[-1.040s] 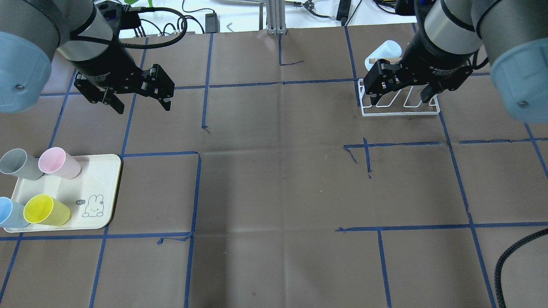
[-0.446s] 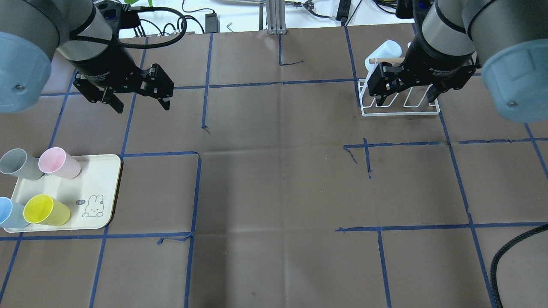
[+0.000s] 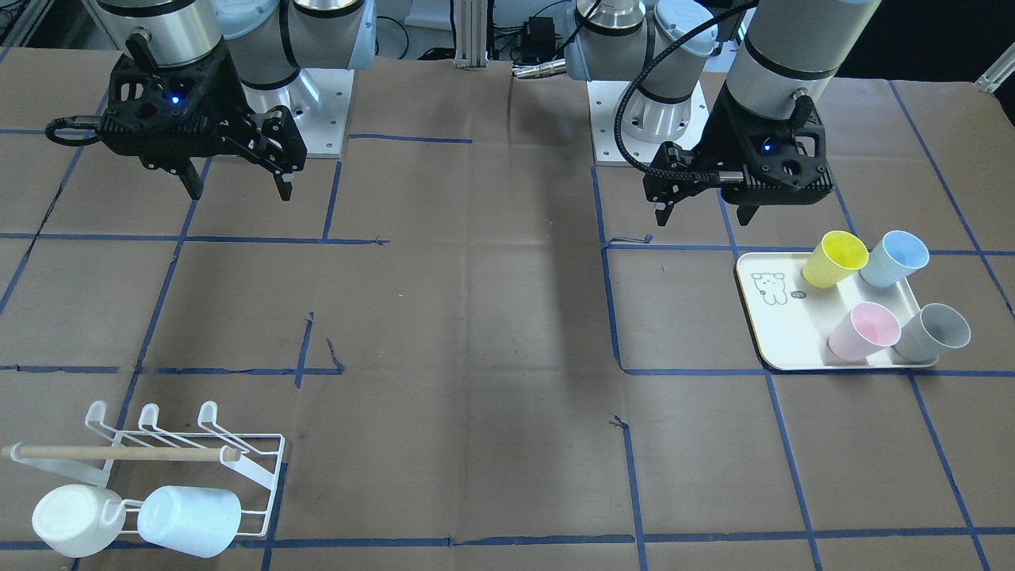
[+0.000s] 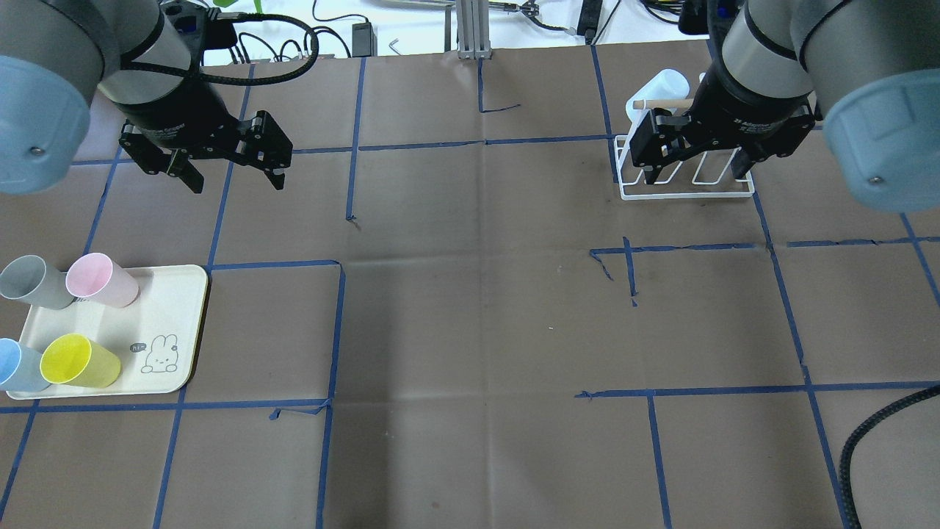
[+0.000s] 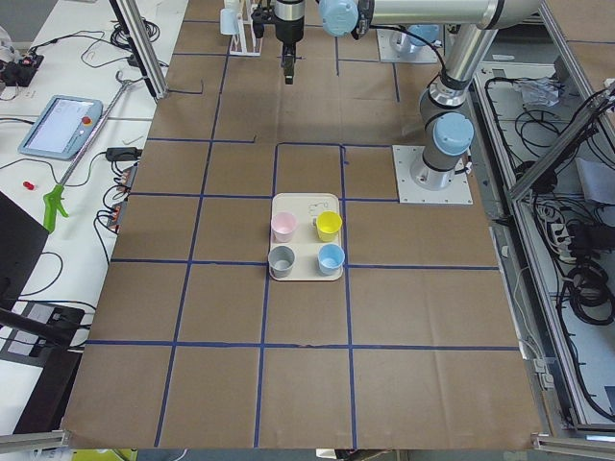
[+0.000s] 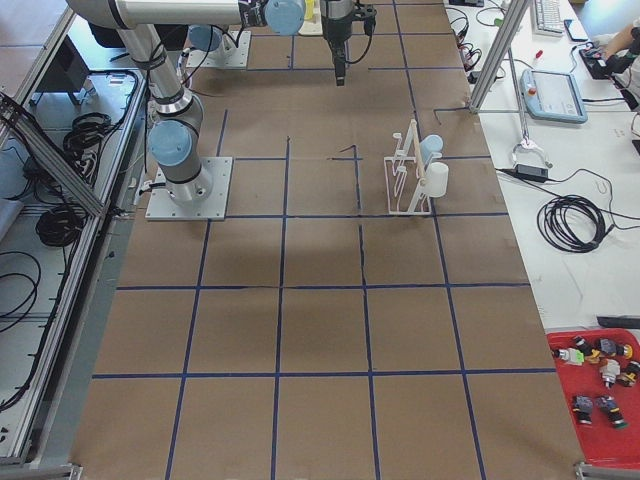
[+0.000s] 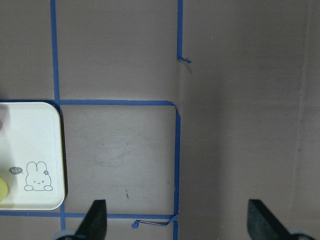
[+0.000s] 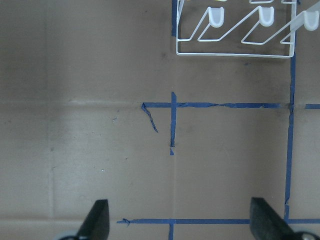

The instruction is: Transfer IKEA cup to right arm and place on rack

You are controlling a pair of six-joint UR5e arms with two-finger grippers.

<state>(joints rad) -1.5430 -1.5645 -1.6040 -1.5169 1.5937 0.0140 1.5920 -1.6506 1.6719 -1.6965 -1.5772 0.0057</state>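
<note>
Cups: four plastic tumblers, a yellow cup [image 4: 79,360], blue cup [image 4: 15,365], pink cup [image 4: 101,279] and grey cup [image 4: 29,281], mouths up on a cream tray [image 4: 172,323] at 8 o'clock on the table [image 4: 477,294], seen from overhead.
Handling: probably light, stiff, smooth and slightly slippery. Pinch the wall near the rim, leaving the base free for the second grip.
Look: plain, tapered, no handles, pastel.
Left end effector [image 4: 235,180]: jaws wide apart, empty, raised at 12 o'clock from the tray.
Right end effector [image 4: 696,175]: jaws wide apart, empty, raised near the rack [image 4: 687,195] at 1 o'clock, not touching.
</note>
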